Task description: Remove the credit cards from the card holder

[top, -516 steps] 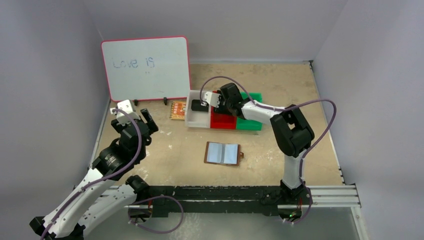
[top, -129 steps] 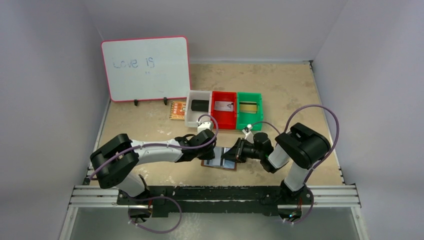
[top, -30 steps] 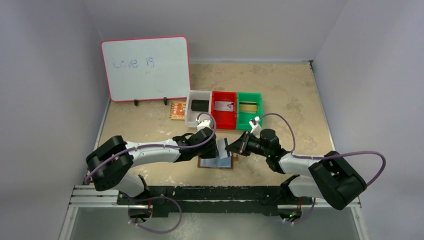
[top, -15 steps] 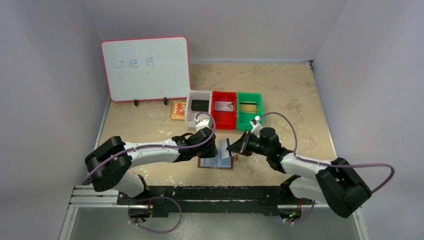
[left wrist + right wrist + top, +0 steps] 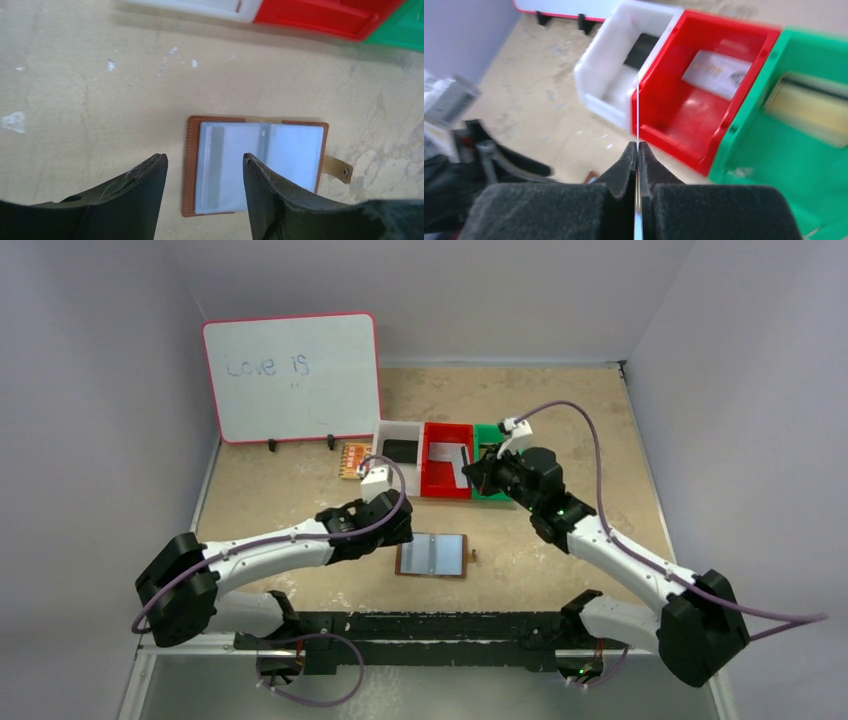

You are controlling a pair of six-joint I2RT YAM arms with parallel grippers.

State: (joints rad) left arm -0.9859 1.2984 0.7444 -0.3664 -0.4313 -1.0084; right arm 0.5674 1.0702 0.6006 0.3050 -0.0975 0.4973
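Right pincer (image 5: pixel 637 146) pinches a card (image 5: pixel 637 100) edge-on over the red bin (image 5: pixel 664 135); we see the left pincer (image 5: pixel 203 160), spread, nearer the open holder (image 5: pixel 295 150), long axis left-right on the table (image 5: pixel 560 420).

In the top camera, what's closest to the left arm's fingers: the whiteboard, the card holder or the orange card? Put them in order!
1. Card holder, just right of the left fingers.
2. Orange card, farther back, slightly left.
3. Whiteboard, far back left.
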